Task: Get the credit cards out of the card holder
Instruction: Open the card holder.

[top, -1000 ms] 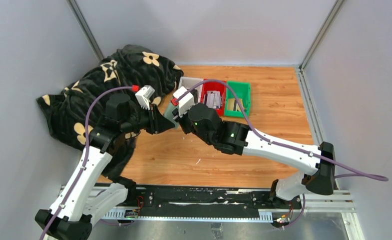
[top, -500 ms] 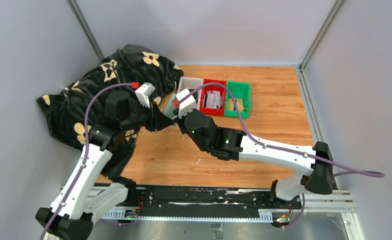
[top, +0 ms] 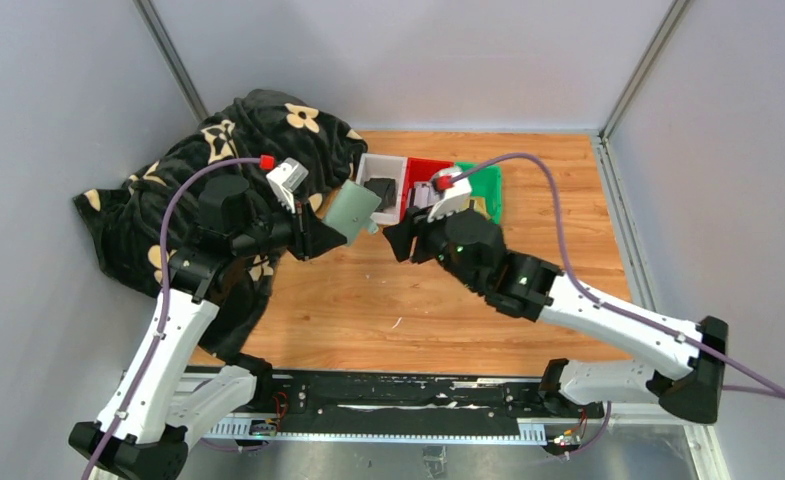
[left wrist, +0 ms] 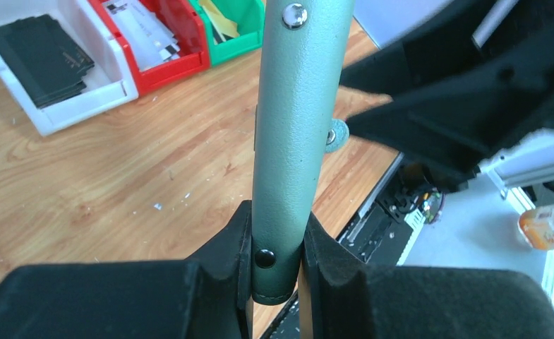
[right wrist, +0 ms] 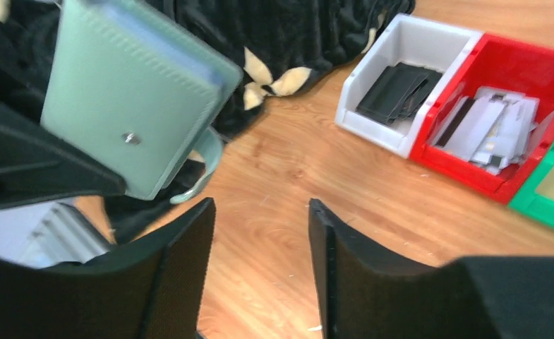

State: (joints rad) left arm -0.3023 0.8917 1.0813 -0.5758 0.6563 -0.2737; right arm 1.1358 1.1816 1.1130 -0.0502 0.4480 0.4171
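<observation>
My left gripper (top: pixel 330 233) is shut on the lower edge of the sage-green card holder (top: pixel 353 207) and holds it up above the table. In the left wrist view the holder (left wrist: pixel 288 134) is edge-on, folded shut, pinched between the pads (left wrist: pixel 240 247). In the right wrist view the holder (right wrist: pixel 133 92) shows its flat side, its tab (right wrist: pixel 202 169) hanging loose. My right gripper (top: pixel 392 244) is open and empty, just right of the holder, jaws apart (right wrist: pixel 261 208). Black cards (right wrist: pixel 394 88) lie in the white tray, silvery-white cards (right wrist: pixel 489 131) in the red tray, a yellow card (left wrist: pixel 221 27) in the green tray.
The white tray (top: pixel 368 165), the red tray (top: pixel 430 170) and the green tray (top: pixel 488 180) stand side by side at the back centre. A black flowered blanket (top: pixel 198 170) is heaped at the back left, under the left arm. Grey walls close in both sides.
My right gripper has drawn back to the right, away from the holder, and the right arm has swung right. The holder, covered before, now shows, raised in my left gripper.
</observation>
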